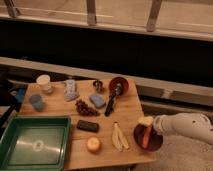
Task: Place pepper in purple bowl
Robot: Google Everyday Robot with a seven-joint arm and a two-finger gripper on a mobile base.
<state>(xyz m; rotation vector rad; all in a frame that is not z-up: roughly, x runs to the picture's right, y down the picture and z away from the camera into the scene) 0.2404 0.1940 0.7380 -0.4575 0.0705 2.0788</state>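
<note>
The purple bowl (159,142) sits at the table's front right corner, just right of the banana peel. The orange-red pepper (147,137) stands nearly upright over the bowl's middle, its lower end down inside the bowl. My gripper (146,122) is right above the bowl on the end of the white arm coming in from the right. Its pale tip meets the pepper's upper end. Whether the pepper rests on the bowl's bottom is hidden.
A banana peel (118,137), an orange round piece (93,144) and a dark bar (87,125) lie near the front. A green tray (10,145) fills the front left. A red bowl (124,82) with a dark utensil (112,100), grapes (85,108), a blue sponge (97,100) and a cup (44,83) stand further back.
</note>
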